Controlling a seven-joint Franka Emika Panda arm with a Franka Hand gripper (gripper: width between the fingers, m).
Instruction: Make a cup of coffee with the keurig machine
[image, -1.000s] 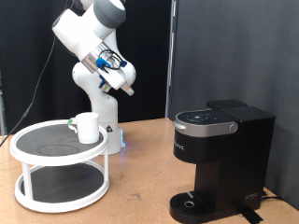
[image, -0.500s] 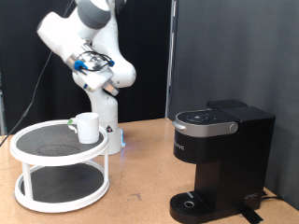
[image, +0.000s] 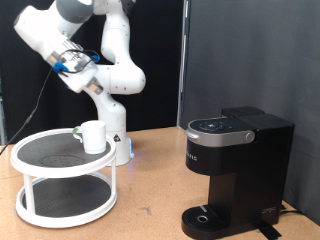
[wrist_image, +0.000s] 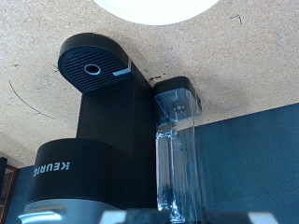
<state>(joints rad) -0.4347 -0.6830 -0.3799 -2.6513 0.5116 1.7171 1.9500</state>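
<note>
The white cup (image: 93, 136) stands upright on the top shelf of a round white two-tier rack (image: 40, 190) at the exterior view's left. The black keurig machine (image: 235, 170) stands at the exterior view's right with its lid down. It also fills the wrist view (wrist_image: 103, 121), where its round drip base (wrist_image: 92, 68) and clear water tank (wrist_image: 176, 149) show. My gripper (image: 78, 66) is high in the air at the exterior view's upper left, above the rack and well clear of the cup. Nothing shows between its fingers.
A small green bit, too small to identify, shows at the cup's handle. The white arm base (image: 112, 135) stands behind the rack. A black curtain (image: 240, 50) backs the wooden table (image: 150, 200). The rack's white rim (wrist_image: 154, 7) shows in the wrist view.
The arm has swung to the exterior view's left and slightly up, carrying the gripper from above the table's middle to above the rack. Cup and machine have not moved.
</note>
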